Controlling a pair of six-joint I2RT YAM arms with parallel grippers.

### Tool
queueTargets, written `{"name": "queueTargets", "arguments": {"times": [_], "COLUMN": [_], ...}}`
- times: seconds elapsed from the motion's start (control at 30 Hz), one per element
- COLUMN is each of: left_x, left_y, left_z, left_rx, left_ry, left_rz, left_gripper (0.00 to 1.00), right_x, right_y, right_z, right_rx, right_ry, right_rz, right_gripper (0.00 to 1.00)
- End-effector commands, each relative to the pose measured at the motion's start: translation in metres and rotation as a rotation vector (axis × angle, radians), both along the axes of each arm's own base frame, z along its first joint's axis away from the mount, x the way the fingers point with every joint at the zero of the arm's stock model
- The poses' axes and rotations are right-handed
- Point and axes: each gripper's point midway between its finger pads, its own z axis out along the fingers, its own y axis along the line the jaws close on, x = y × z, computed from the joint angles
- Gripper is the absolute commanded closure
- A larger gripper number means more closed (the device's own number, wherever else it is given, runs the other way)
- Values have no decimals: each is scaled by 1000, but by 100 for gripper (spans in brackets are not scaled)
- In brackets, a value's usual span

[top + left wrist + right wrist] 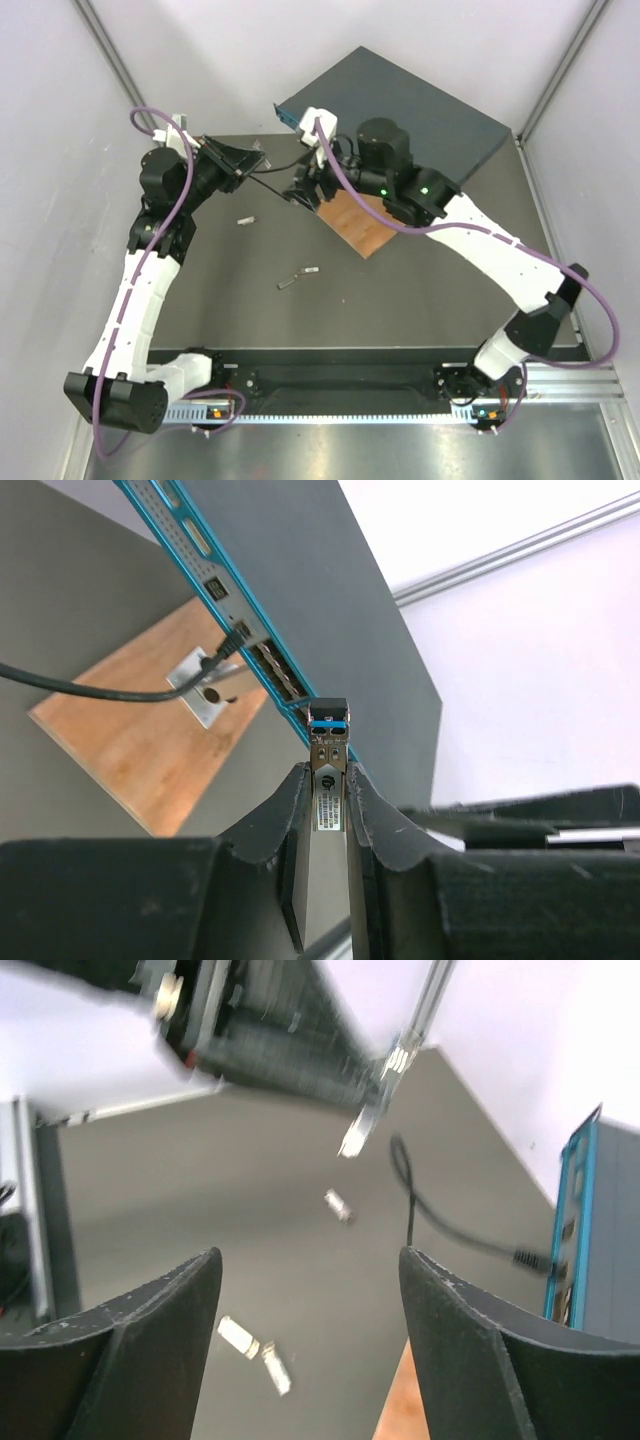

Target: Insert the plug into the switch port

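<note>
The switch (410, 110) lies at the back right, its teal port face (235, 615) turned toward the arms. The thin black cable (90, 688) ends in the plug (236, 640), whose tip lies at a port on that face. I cannot tell how deep it sits. The plug also shows in the right wrist view (528, 1258), next to the teal face (568, 1220). My left gripper (328, 770) is shut on a small grey metal module with a blue tip (329, 728), held close to the teal face. My right gripper (310, 1255) is open and empty above the table.
A brown wooden board (360, 222) lies in front of the switch, with a silver bracket (205, 692) on it. Loose grey pieces lie on the dark table (246, 220) (311, 269) (288, 283). Both grippers (245, 160) (300, 192) hover close together near the switch's corner. White walls enclose the table.
</note>
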Motion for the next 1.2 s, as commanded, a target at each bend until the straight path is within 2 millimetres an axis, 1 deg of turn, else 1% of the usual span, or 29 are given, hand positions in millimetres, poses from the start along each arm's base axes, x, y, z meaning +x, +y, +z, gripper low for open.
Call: {"name": "queueTargets", "arguments": {"times": [0.0, 0.03, 0.07, 0.1, 0.23, 0.27, 0.33, 0.37, 0.5, 0.63, 0.73, 0.87, 0.93, 1.0, 1.03, 1.07, 1.1, 1.13, 1.17], "left_x": [-13, -16, -17, -19, -24, -24, -26, -26, -27, -25, -26, -30, -32, -34, -35, -35, -36, -37, -37], "left_y": [-4, -4, -4, -6, -6, -6, -7, -7, -8, -9, -11, -16, -18, -21, -22, -23, -23, -23, -23], "left_z": [33, 35, 34, 34, 34, 30, 30, 26, 22, 19, 21, 21, 21, 16, 13, 11, 9, 8, 5], "left_rx": [-74, -76, -77, -79, -78, -77, -91, -96, -97, -98, -109, -110, -110, -108, -105, -95, -88, -79, -56], "left_ry": [-91, -100, -97, -96, -111, -103, -104, -94, -86, -78, -81, -86, -93, -91, -88, -92, -93, -99, -110], "left_rz": [-4, -3, -3, -9, -7, -4, -9, -12, -17, -13, -27, -55, -69, -89, -94, -95, -96, -99, -104], "left_gripper": [100, 100, 100, 100, 100, 100, 100, 100, 100, 100, 100, 100, 100, 100, 100, 100, 100, 100, 97], "right_x": [19, 24, 28, 30, 28, 27, 27, 28, 32, 28, 28, 36, 37, 40, 42, 43, 43, 43, 43], "right_y": [13, 14, 20, 22, 34, 37, 39, 41, 45, 52, 56, 55, 53, 50, 48, 46, 44, 42, 38], "right_z": [49, 50, 50, 49, 43, 40, 38, 37, 37, 35, 29, 21, 22, 26, 25, 27, 28, 28, 27], "right_rx": [127, 135, 136, 135, 125, 118, 115, 114, 114, 104, 87, 59, 56, 55, 51, 51, 51, 48, 38], "right_ry": [-87, -83, -78, -72, -68, -66, -69, -73, -80, -88, -91, -100, -109, -128, -132, -143, -147, -151, -164], "right_rz": [-78, -100, -102, -104, -84, -79, -82, -85, -95, -76, -73, -103, -116, -131, -143, -151, -155, -156, -155], "right_gripper": [30, 31, 32, 32, 33, 34, 35, 37, 40, 41, 47, 57, 61, 70, 76, 89, 97, 100, 100]}}
